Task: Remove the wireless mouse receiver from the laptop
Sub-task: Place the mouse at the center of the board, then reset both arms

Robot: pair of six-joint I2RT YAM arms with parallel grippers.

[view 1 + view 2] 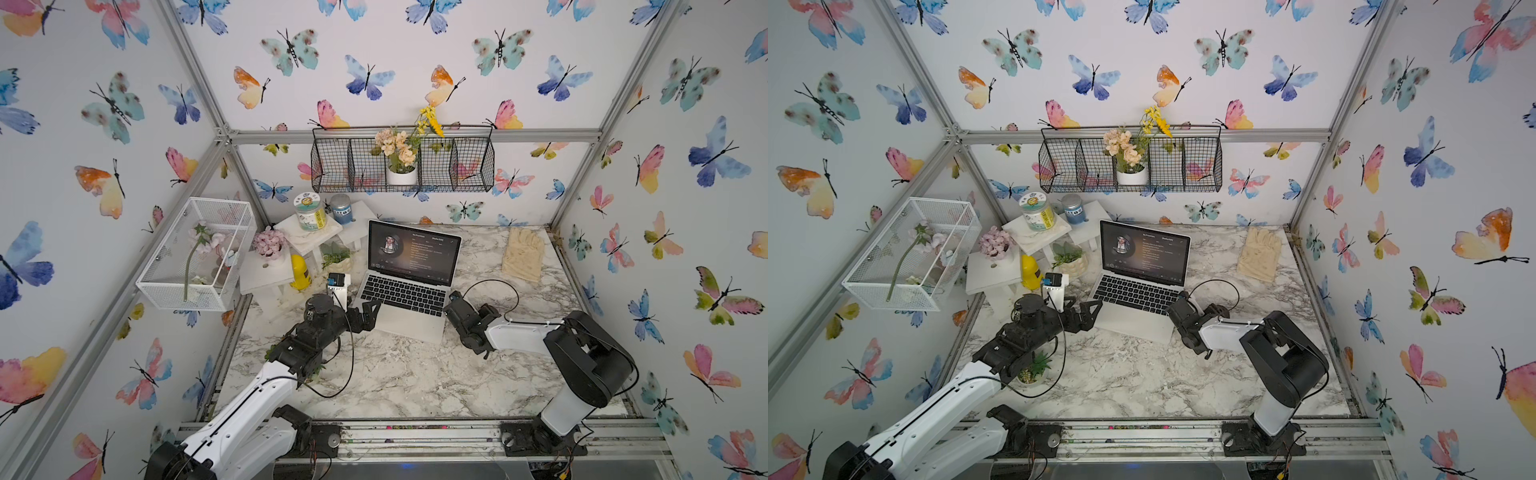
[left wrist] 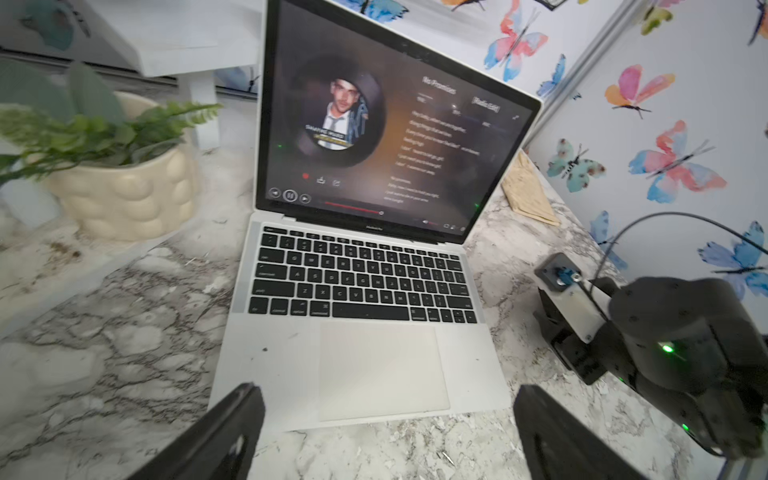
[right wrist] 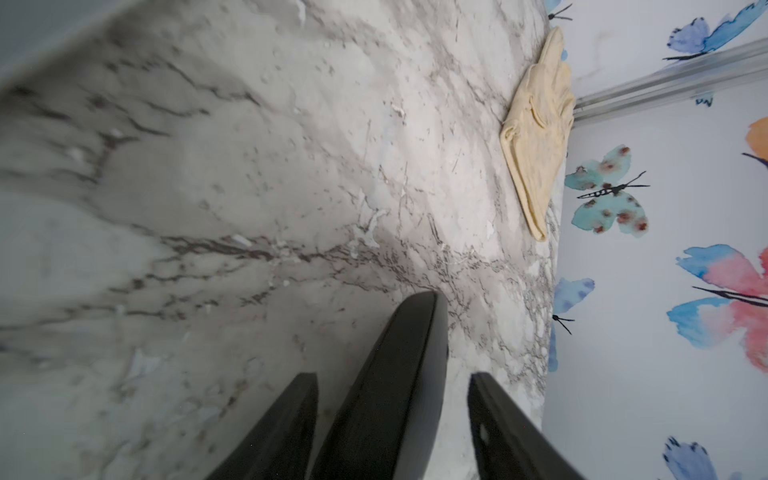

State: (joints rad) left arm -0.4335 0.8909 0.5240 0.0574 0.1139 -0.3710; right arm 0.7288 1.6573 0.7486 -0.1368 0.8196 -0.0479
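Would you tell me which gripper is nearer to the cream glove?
Right. The right gripper is right of the laptop, on the same side as the cream glove; the left gripper is at the laptop's front-left corner, across the laptop from it.

I log by finish:
- laptop (image 2: pixel 274 374): matt silver metal body, glossy dark screen, matt black keys.
- tabletop (image 3: pixel 249 166): marble-patterned, smooth, scuffed dull sheen.
- gloves (image 3: pixel 540 137): cream cloth, creased.
- wall basket (image 1: pixel 473 166): black wire metal.
- plant pot (image 2: pixel 124 199): cream, knobbly, semi-gloss.
- left pincer (image 2: pixel 388 390): matt black plastic.
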